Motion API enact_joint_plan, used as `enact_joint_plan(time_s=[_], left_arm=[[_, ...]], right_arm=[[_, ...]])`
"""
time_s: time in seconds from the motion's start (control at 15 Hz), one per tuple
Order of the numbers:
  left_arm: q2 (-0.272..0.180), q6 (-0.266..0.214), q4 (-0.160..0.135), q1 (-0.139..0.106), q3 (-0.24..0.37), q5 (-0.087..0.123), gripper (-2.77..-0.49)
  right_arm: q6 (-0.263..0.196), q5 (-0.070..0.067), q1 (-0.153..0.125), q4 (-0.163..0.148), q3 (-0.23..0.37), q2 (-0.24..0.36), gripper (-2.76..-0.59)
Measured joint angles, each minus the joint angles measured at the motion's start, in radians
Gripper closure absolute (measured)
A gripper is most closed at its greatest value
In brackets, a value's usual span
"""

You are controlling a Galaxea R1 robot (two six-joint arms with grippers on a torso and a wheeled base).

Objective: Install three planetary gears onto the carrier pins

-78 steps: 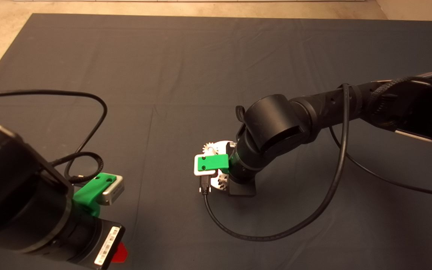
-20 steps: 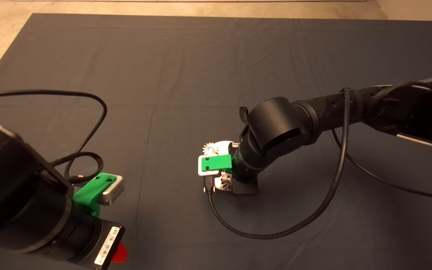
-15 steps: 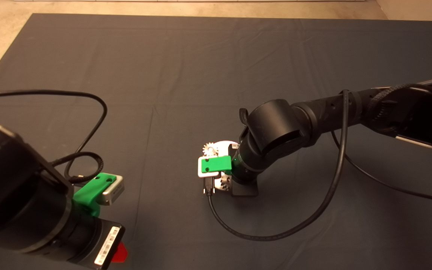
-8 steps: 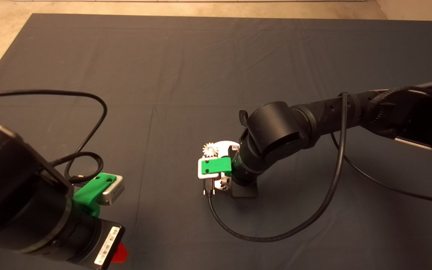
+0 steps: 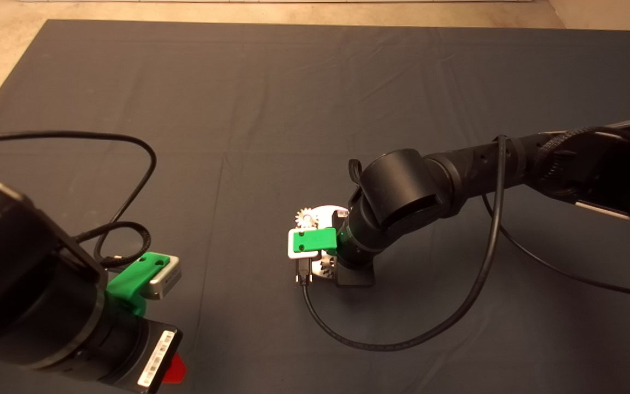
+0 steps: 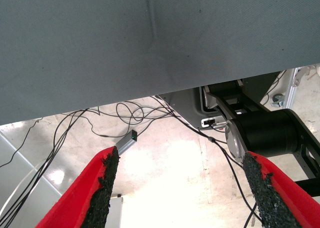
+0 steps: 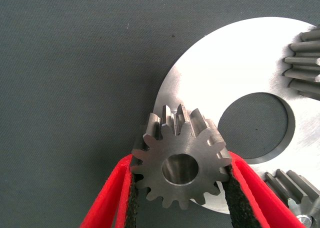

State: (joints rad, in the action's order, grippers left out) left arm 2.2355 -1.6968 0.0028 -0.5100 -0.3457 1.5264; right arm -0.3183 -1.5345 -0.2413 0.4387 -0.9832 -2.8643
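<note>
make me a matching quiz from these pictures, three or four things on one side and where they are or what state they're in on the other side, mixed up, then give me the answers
Things:
1. Right claw
2. Left claw
3. White disc
4. Gear at the disc's far edge in the head view

Places or states:
A. Lies flat on the dark mat, with a round central hole
B. Open and holding nothing, parked at the mat's near left edge
C. Shut on a toothed gear above the disc's rim
D. Already sitting on the disc

Pairs: 1-C, 2-B, 3-A, 4-D
</note>
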Motion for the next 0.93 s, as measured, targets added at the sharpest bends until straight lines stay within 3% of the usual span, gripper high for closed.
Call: enact_joint_plan(time_s=[0.67, 0.93], left_arm=[[0.0, 0.0, 0.0, 0.0, 0.0, 0.0, -1.75], [0.0, 0.0, 0.0, 0.0, 0.0, 0.0, -1.75]], right_arm=[[0.0, 0.001, 0.0, 0.006, 0.0, 0.002, -1.04], [0.0, 0.008, 0.0, 0.006, 0.001, 0.009, -1.04]])
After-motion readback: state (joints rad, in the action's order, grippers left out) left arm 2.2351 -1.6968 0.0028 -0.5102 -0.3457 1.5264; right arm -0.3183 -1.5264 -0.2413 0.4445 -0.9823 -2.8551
